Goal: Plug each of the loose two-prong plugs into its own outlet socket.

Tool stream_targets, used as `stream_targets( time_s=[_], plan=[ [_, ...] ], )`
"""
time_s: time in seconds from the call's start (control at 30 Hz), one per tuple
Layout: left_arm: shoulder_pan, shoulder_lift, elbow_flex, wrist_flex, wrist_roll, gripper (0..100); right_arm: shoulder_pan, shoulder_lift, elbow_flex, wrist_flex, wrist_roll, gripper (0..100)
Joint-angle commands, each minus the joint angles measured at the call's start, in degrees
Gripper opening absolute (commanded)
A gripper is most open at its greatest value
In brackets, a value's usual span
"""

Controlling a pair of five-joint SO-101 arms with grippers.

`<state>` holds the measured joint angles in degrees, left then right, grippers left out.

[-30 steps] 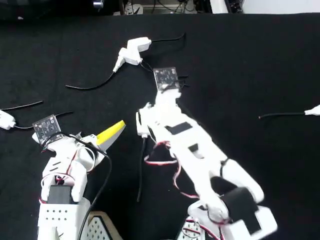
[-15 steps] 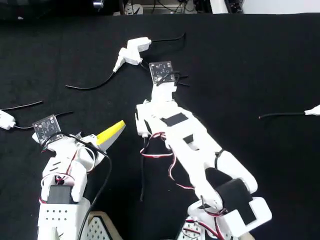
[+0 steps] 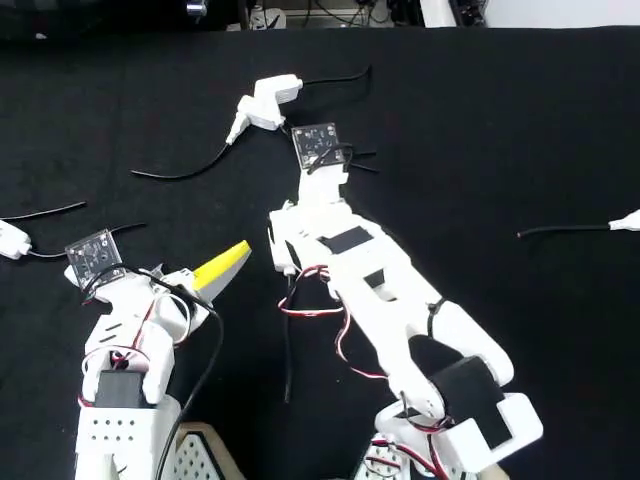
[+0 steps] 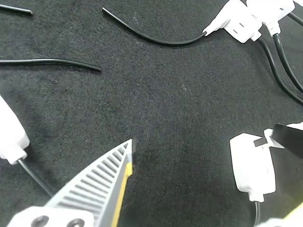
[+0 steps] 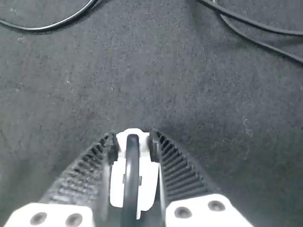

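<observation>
Across the whole workspace a black cloth-covered table (image 3: 500,120) is spreading out under both arms. The right arm (image 3: 390,290) is stretching from the near edge toward the middle of the table, with red and white wires (image 3: 315,305) looping beside it. The left arm (image 3: 130,320) is sitting folded up over its base by the near left corner.

The right gripper (image 5: 132,137) is clamping a white plug (image 5: 144,179), with a dark ribbed finger (image 5: 90,165) pressing on each side of the body. In the high view the plug is sitting at the left flank of the right arm, between the two arms. Its black cable (image 3: 287,340) is trailing back toward the near edge. Whether the plug is touching the cloth cannot be told.

The yellow-tipped left gripper (image 3: 232,258) is pointing toward that plug, near it but apart. This gripper is parted wide.

On the far side of the table a pair of white connectors (image 3: 265,102) is lying with the two bodies touching, well apart from the held plug. A curved black lead (image 3: 180,172) is running off one of them. Another white connector (image 3: 12,240) is lying at the left edge, and one more (image 3: 628,222) is lying at the right edge. A short loose black wire (image 3: 45,212) is resting near the left one.
</observation>
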<state>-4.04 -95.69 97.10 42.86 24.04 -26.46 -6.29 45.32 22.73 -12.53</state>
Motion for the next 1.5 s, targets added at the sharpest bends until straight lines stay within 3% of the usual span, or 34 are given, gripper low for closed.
stream_targets(
  time_s=[0.0, 0.33, 0.73, 0.93, 1.13, 1.47],
  plan=[
    [0.04, -0.62, 0.84, -0.18, -0.18, 54, -1.58, 0.22, -0.31, 0.70, 2.90, 1.2],
    [0.04, -0.62, 0.84, -0.26, -0.18, 54, 3.25, -0.13, 0.22, 4.40, 4.04, 1.2],
    [-0.04, -0.62, 0.84, -0.18, -0.18, 54, 3.16, -0.13, 0.22, 5.10, 4.84, 1.2],
    [-7.69, -0.53, 0.84, 0.35, -15.03, 54, 1.58, 0.13, 0.22, 5.01, 6.77, 1.2],
    [-3.56, -0.09, 0.75, 0.09, -16.00, 54, 1.85, 0.04, 0.22, 5.27, 6.77, 1.2],
    [-3.56, 0.00, 0.66, 0.18, -20.31, 54, 2.64, -0.22, 0.57, 5.36, 6.77, 1.2]
  ],
)
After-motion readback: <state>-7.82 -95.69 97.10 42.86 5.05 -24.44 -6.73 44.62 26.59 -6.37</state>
